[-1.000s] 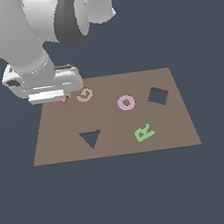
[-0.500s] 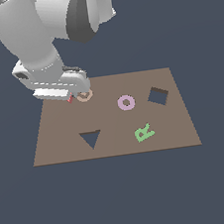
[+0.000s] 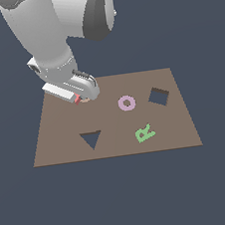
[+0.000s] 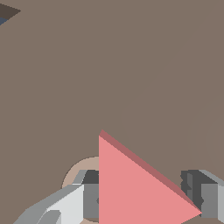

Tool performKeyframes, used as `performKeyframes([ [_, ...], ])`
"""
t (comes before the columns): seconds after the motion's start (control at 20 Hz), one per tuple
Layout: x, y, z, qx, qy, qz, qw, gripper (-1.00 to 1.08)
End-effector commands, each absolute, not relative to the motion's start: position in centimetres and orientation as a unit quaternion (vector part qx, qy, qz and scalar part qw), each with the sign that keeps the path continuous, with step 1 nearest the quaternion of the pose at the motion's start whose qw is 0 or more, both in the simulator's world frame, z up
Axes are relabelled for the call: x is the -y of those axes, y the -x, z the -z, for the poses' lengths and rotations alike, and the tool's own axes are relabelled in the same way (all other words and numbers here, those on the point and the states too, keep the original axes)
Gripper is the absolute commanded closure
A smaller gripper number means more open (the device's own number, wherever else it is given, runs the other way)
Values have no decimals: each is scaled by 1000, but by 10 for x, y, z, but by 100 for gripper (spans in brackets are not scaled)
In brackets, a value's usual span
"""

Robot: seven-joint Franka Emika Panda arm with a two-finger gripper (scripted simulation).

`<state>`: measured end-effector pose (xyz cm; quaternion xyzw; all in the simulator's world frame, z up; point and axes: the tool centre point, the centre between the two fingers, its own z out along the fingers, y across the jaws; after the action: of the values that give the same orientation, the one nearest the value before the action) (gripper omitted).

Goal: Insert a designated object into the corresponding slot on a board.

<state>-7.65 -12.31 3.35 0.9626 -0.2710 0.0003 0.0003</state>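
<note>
A pink ring [image 3: 127,103], shaped like a letter O, lies flat a little right of the middle in the exterior view. Nearer and slightly further right, a green letter R [image 3: 145,132] lies flat too, tilted at an angle, well apart from the ring. Far of the R and right of the ring sits a dark square cut-out [image 3: 158,96], turned a bit on its corner. At the far left a tan piece [image 3: 85,100] [image 4: 76,173] peeks out, mostly hidden.
</note>
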Motion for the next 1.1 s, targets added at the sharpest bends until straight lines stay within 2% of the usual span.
performKeyframes([
  [0.0,115,74,-34,313,-950,-1,0,108],
  [1.05,58,27,-37,631,-775,-1,0,108],
])
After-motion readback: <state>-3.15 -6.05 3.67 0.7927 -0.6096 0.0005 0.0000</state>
